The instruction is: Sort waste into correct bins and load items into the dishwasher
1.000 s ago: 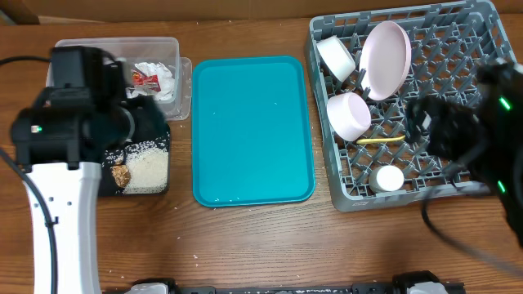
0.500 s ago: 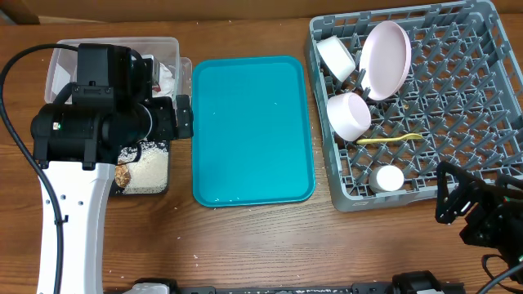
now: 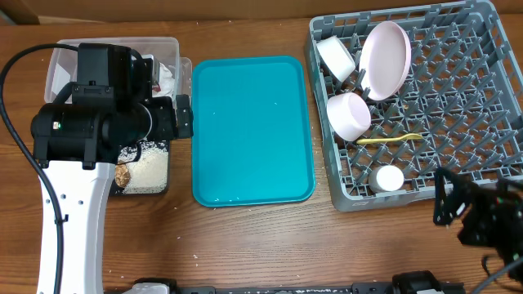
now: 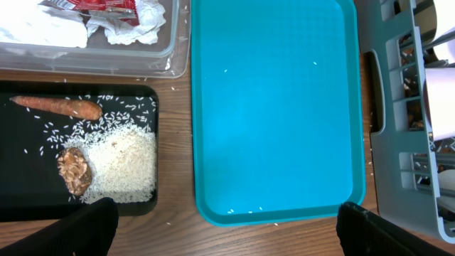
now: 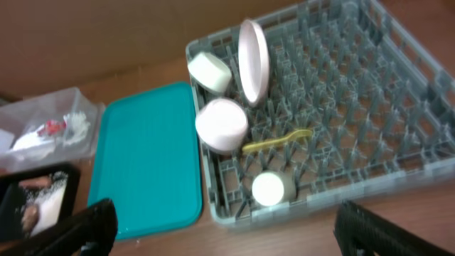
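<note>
While left jaws gape, rice (image 4: 117,163) lies just ahead.

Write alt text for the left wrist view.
A teal tray fills the centre, nearly bare. Left, a black tray holds rice, a brown chunk and a carrot stick; a clear tub sits above it.

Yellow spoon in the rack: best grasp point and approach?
Likely mid-shaft of the yellow spoon, coming straight down from above, jaws closing across its narrow width. It lies flat and crosswise on the dish rack pegs, with open gaps beside it between the bowl and cup.
</note>
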### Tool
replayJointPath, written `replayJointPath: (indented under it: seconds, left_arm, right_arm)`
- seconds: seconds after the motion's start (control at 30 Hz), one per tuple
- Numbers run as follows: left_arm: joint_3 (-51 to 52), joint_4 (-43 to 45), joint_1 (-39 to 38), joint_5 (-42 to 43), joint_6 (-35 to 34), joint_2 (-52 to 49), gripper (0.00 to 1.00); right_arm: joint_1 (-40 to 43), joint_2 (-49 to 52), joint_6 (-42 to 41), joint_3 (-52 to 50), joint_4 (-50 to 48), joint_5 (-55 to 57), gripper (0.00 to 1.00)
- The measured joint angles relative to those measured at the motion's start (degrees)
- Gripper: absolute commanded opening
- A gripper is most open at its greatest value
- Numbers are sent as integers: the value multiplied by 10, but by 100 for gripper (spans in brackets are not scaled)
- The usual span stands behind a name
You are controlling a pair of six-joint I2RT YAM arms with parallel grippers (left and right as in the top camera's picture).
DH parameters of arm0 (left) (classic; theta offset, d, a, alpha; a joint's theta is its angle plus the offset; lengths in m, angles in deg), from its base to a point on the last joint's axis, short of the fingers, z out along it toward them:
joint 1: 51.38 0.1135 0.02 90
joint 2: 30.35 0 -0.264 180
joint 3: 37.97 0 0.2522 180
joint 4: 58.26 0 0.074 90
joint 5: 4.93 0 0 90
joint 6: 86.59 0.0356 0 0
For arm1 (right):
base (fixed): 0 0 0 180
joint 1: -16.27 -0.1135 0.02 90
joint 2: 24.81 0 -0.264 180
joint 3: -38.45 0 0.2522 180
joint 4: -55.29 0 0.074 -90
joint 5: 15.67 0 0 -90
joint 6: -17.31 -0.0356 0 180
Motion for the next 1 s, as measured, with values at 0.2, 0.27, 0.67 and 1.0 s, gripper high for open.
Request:
replayJointPath:
  seconds: [0.2,0.27,0.67,1.0]
  left_arm:
    - [0,0,0,-2,0,0,100]
    - [0,0,0,-3,0,0,100]
    - [0,0,-1,-4,0,0,100]
    - [0,0,-1,-4,0,0,100]
  right_arm:
    - [7,-80,41,-208,-282,0,100]
    - [18,-131,45,-307,-399,-3,100]
    - [64,-402,50,-855,-803,-31,100]
    - [64,-496,49,-1017,-868,-65,100]
